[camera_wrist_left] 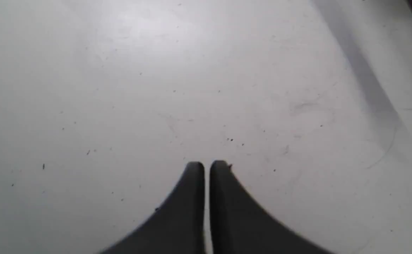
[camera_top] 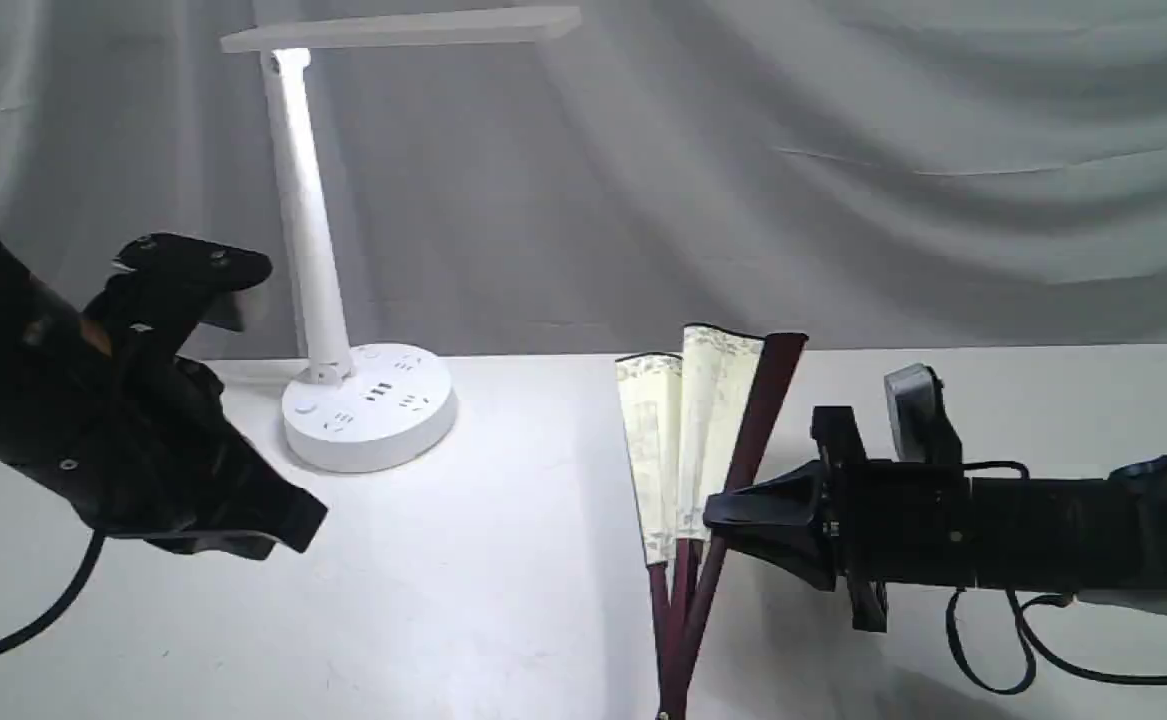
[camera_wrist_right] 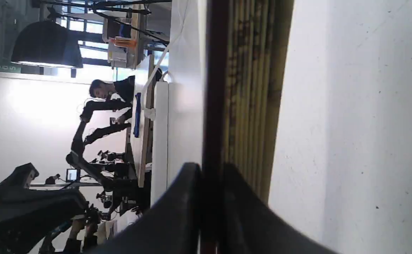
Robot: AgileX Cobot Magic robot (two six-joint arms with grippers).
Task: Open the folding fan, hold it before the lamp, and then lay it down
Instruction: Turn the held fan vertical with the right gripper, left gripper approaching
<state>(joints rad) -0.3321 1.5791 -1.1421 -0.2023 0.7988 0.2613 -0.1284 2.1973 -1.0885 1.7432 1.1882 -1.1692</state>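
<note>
The folding fan (camera_top: 688, 440) is held upright, partly spread, over the white table, right of centre, showing cream pleats and dark maroon ribs. My right gripper (camera_top: 718, 515) reaches in from the right and is shut on the fan's outer maroon guard (camera_wrist_right: 213, 106); the pleated leaf (camera_wrist_right: 251, 88) stands beside it. The white lamp (camera_top: 328, 300) stands at the back left, its light bar (camera_top: 403, 28) overhead and its round base (camera_top: 368, 405) on the table. My left gripper (camera_top: 303, 525) hovers over bare table at the front left, shut and holding nothing, its fingertips (camera_wrist_left: 195, 169) close together.
A grey cloth backdrop (camera_top: 843, 180) hangs behind the table. Black cables (camera_top: 1003, 640) trail from both arms. The right wrist view looks past the table to a person (camera_wrist_right: 110, 90) and other robot arms (camera_wrist_right: 85, 155) in the room.
</note>
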